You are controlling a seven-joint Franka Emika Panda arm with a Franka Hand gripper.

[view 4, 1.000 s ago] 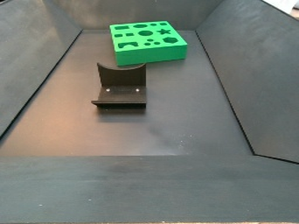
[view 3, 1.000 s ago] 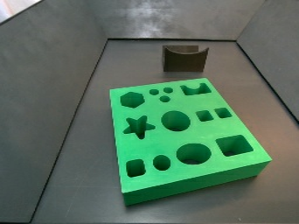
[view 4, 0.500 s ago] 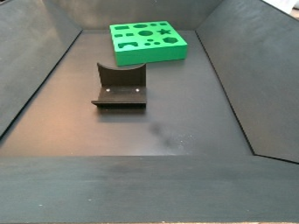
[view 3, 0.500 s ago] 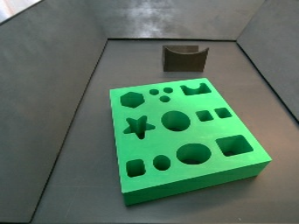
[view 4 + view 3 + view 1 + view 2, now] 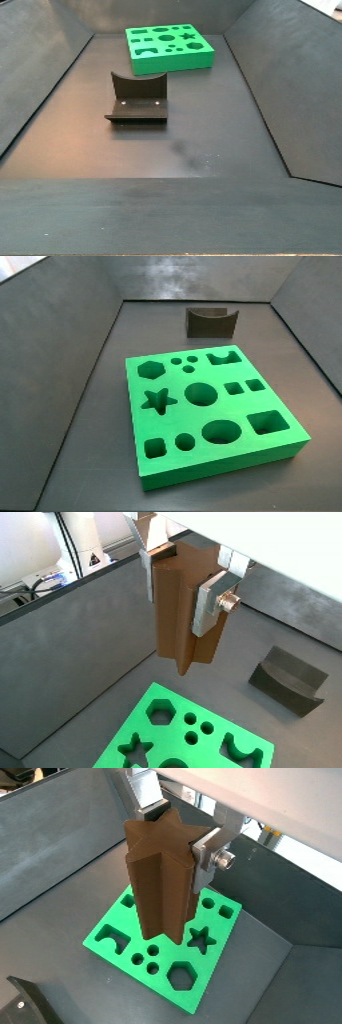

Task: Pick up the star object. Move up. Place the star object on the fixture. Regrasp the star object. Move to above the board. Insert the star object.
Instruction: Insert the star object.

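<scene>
My gripper (image 5: 179, 587) is shut on the brown star object (image 5: 179, 612), a tall star-section prism held upright; both wrist views show it (image 5: 163, 878) between the silver fingers (image 5: 206, 853). It hangs high above the green board (image 5: 160, 943). The board's star-shaped hole (image 5: 202, 938) lies beside the prism's lower end in a wrist view, and shows in a side view (image 5: 159, 402). The gripper and the star object are out of view in both side views. The board (image 5: 167, 47) sits at the far end of the floor in a side view.
The dark fixture (image 5: 136, 100) stands on the floor apart from the board; it also shows in other views (image 5: 211, 322) (image 5: 287, 680). Grey walls enclose the dark floor (image 5: 174, 150). The board (image 5: 211, 416) has several other shaped holes.
</scene>
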